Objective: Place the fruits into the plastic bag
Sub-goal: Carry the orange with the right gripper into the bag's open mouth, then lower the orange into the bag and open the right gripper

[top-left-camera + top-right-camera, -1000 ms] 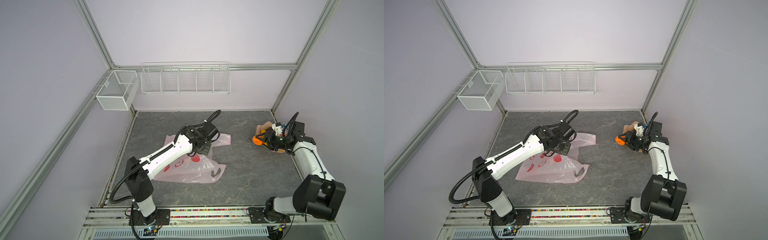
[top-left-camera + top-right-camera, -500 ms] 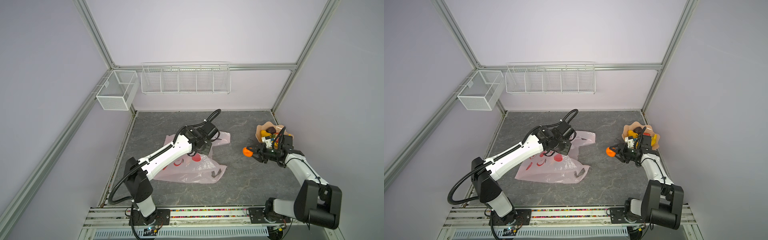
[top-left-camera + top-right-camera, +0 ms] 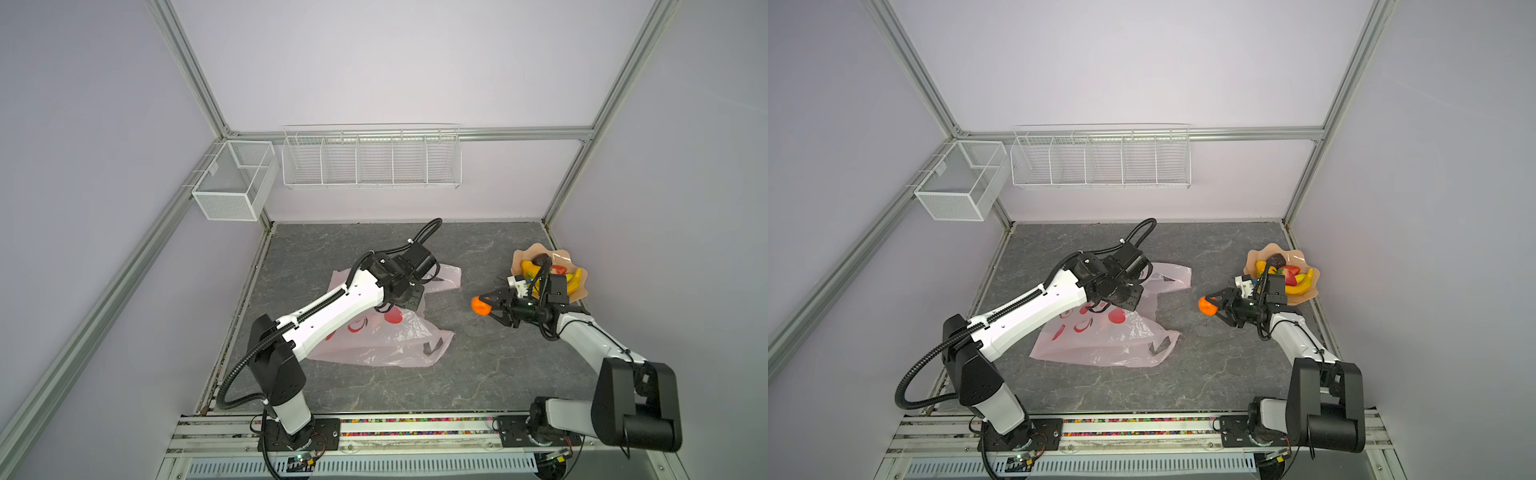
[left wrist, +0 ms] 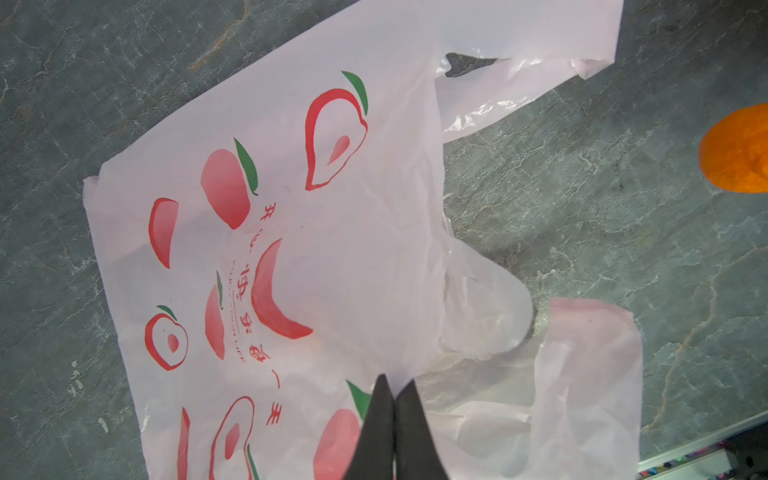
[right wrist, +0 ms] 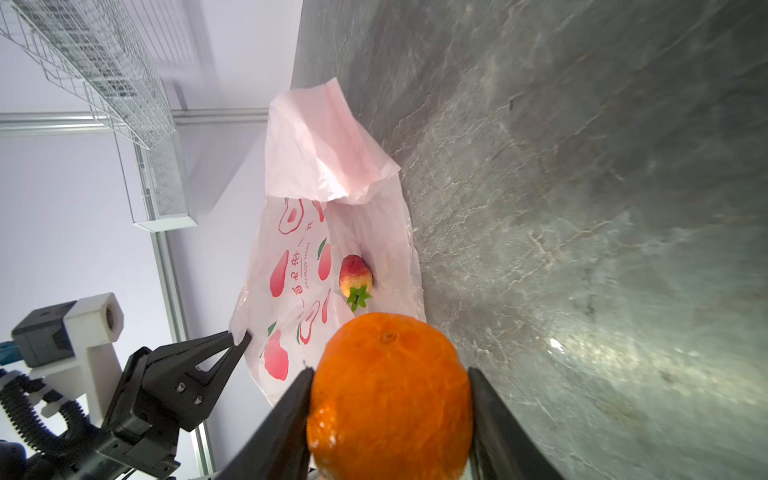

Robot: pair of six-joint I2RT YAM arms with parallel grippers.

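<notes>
The plastic bag [image 3: 386, 340] lies pale pink with red peach prints in the middle of the floor, seen in both top views. My left gripper [image 4: 395, 386] is shut on its upper edge, and the right wrist view shows the left gripper [image 5: 237, 338] holding that edge lifted, mouth open. A red strawberry [image 5: 354, 274] lies inside the bag. My right gripper [image 5: 390, 374] is shut on the round orange [image 3: 481, 306], held above the floor to the right of the bag's mouth. A banana [image 3: 1304, 282], a strawberry [image 3: 1291, 272] and a dark round fruit [image 3: 1276, 260] lie on the plate.
The peach wavy-edged plate [image 3: 579, 294] stands at the right edge of the floor, behind my right wrist. A white wire rack [image 3: 370, 158] hangs on the back wall and a mesh box [image 3: 232, 183] on the left wall. Grey stone-pattern floor [image 3: 457, 374] lies between bag and front rail.
My right gripper has carried the orange away from the plate, leftward and nearer, towards the bag. The left arm and the bag have barely moved.
</notes>
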